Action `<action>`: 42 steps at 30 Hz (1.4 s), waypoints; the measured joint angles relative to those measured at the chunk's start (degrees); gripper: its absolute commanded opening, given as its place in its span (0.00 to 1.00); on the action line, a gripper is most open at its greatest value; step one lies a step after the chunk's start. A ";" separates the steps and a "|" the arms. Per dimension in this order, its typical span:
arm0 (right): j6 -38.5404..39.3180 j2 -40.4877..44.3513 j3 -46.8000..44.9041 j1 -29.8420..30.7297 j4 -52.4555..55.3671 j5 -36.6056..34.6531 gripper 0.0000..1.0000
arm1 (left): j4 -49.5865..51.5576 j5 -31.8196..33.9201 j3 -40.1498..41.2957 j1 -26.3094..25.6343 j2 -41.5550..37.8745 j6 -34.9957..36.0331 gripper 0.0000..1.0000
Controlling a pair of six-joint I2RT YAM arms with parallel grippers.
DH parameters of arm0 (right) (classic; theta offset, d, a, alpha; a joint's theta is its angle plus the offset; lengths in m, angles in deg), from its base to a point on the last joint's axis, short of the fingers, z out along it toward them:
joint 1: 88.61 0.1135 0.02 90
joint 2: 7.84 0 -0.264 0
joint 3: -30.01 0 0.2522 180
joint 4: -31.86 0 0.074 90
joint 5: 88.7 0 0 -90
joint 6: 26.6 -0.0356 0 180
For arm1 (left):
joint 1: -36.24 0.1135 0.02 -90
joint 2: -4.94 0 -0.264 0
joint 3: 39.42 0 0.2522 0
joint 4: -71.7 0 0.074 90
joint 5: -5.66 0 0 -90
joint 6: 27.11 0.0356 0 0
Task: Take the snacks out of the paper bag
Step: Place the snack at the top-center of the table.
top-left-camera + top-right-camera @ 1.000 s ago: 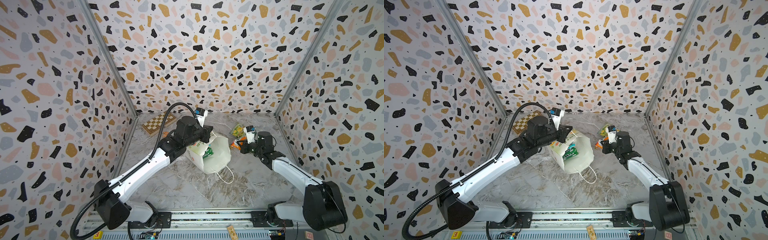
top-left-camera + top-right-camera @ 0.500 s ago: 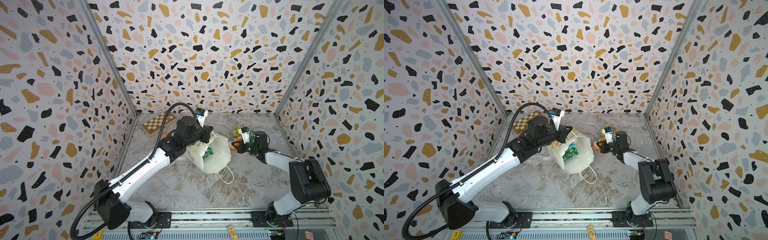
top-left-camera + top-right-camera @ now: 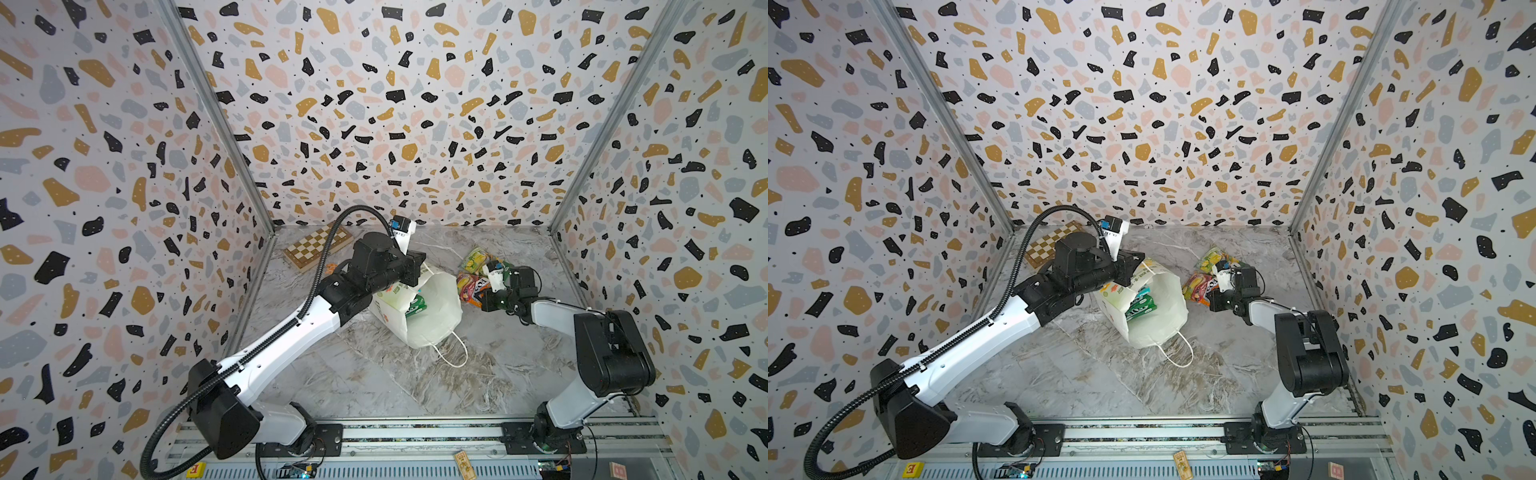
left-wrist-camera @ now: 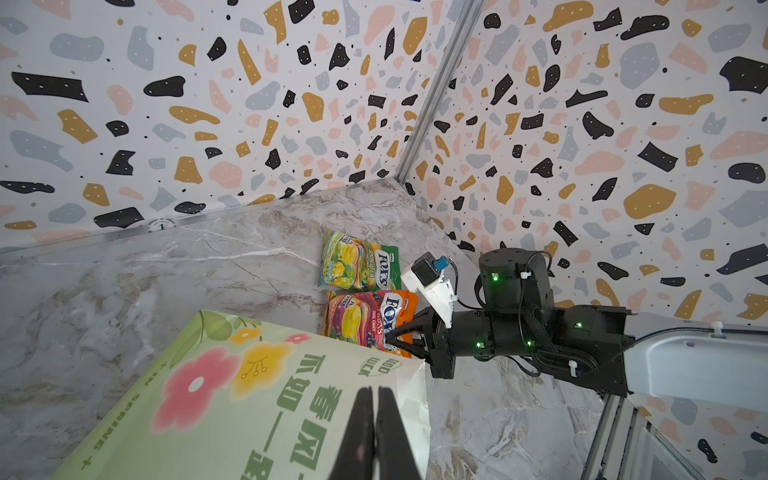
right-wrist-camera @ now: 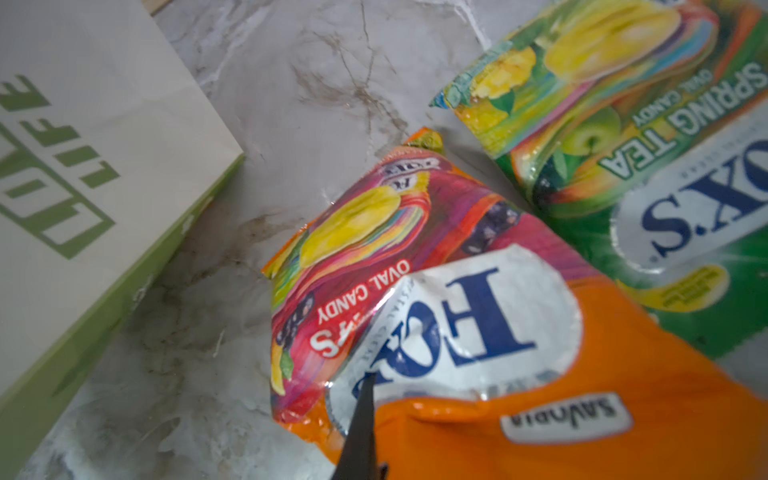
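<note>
R arm has changed most in the last sec. Its elbow lay stretched low toward the lower right of the top views and is now folded up high. The R gripper has come down, right of centre. Its jaws are together, pinched on the edge of the orange pkt. That pkt sits just beside the green pkt on the table, right of the bag. From the wrist cam I can't tell whether the orange pkt is fully down or still partly lifted.

L side hasn't moved: the L gripper stays closed on the bag's rim at centre frame, keeping the mouth open.

I read this as pkt no. 2 arriving at the drop spot, release pending. Task isn't done: in a top view at least one green-teal pkt shows inside the bag, so more trips are needed. L grip must hold or the mouth prob. collapses.
</note>
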 measured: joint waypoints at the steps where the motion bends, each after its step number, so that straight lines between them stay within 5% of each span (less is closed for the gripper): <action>1: 0.02 -0.02 0.00 -0.02 0.39 -0.74 0.08 | 0.02 0.00 0.00 0.00 0.00 0.00 0.00; 8: -0.04 0.04 -0.07 -0.02 2.14 -5.64 0.42 | 0.02 0.00 0.00 0.00 0.00 0.02 0.00; 15: -1.03 6.19 -3.41 -0.02 2.12 -11.23 0.59 | 0.04 -0.15 0.00 0.00 0.00 0.04 0.00; 25: -3.06 17.55 -7.48 -0.07 1.38 -14.16 0.62 | 0.02 -0.42 0.00 0.00 0.00 0.04 0.00; 42: -5.77 33.83 -9.27 6.29 -0.72 14.03 0.59 | -0.07 -1.53 0.00 0.00 0.00 0.02 0.00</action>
